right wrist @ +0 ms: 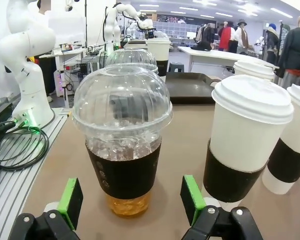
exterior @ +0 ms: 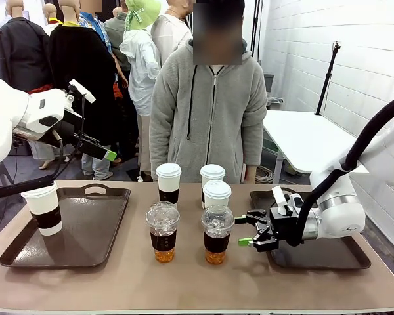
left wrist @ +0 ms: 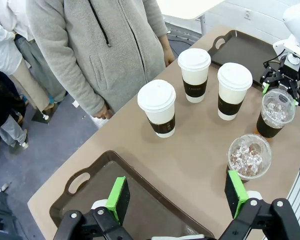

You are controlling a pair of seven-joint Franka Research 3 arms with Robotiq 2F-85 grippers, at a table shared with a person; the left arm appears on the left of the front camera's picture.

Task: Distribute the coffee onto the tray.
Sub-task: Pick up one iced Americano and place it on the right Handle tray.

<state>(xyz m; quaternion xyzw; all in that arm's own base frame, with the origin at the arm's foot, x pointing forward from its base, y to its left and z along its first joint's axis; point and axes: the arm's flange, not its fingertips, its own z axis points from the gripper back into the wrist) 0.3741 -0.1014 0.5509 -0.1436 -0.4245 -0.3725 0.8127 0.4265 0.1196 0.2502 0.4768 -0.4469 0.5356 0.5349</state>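
Note:
On the left tray [exterior: 111,216] stands one white lidded coffee cup [exterior: 44,209]. Three more white cups [exterior: 169,182] [exterior: 212,176] [exterior: 217,195] and two clear dome-lidded cups with amber liquid [exterior: 163,231] [exterior: 217,233] stand mid-table. My right gripper [exterior: 253,231] is open, low over the table just right of the right-hand clear cup [right wrist: 122,140], which sits just ahead of its green pads [right wrist: 70,201]. My left gripper [left wrist: 177,197] is open and empty, raised above the left tray's near end [left wrist: 105,170].
A second dark tray [exterior: 328,257] lies under my right arm at the table's right. A person in a grey hoodie [exterior: 210,105] stands at the far edge. A white table [exterior: 302,134] is behind on the right.

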